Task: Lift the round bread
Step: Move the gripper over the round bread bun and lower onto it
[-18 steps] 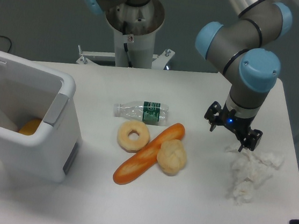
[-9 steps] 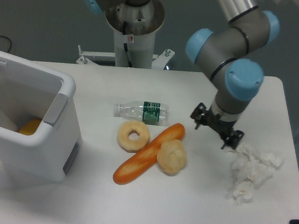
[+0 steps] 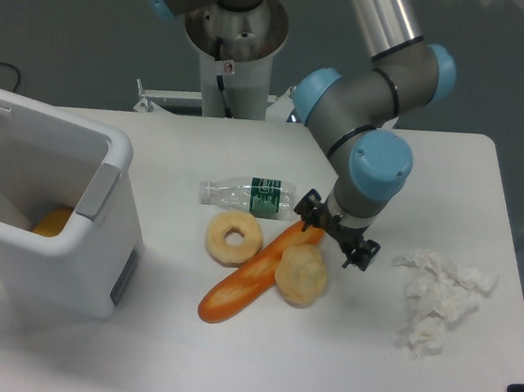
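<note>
The arm bends downward, its end effector [image 3: 337, 231] spread wide, holding nothing.

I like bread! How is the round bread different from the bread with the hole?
The round bread is a solid lumpy dome; the ring bread is flatter, with a hole through its middle. The round bread lies right of the orange baguette, touching it; the ring bread lies to its left. The gripper hovers near the round bread, not the ring. Both are pale beige.

Round bread [image 3: 301, 275] touching baguette [image 3: 258, 271] on its right, ring bread [image 3: 233, 238] left of baguette, bottle [image 3: 248, 195] behind, crumpled tissue [image 3: 440, 297] far right.
</note>
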Controlling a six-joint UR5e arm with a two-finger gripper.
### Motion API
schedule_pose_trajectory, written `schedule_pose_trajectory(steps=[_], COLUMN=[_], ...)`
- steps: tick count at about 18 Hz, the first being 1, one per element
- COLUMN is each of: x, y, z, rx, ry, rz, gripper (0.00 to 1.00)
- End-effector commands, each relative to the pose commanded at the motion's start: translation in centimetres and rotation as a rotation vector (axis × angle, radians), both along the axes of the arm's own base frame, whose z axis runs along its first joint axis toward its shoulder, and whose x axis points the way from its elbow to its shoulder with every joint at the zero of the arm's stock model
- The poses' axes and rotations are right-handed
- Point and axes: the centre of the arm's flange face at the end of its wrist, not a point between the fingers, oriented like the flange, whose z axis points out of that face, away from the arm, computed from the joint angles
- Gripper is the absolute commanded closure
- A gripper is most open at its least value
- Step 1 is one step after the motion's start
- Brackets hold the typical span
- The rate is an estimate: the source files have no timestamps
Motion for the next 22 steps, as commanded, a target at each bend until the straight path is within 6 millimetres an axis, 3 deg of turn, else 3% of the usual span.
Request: schedule_pose_trajectory(steps=[3,8,12,18,22], x=[-0.10,0.14,0.25,0.13,-0.50], y=[0.18,0.10,0.08,0.01,-0.32], z=[-0.54,-1.05,-1.23,-1.08,-0.27], rx=[0.001,-0.008,-0.015,-0.016,-0.007], ry=[0.001,-0.006,-0.009,-0.004,0.004], rz=[-0.002,-0.003,-0.005,0.002,0.013], gripper=[0.00,0.14,0.39,1.00,1.00])
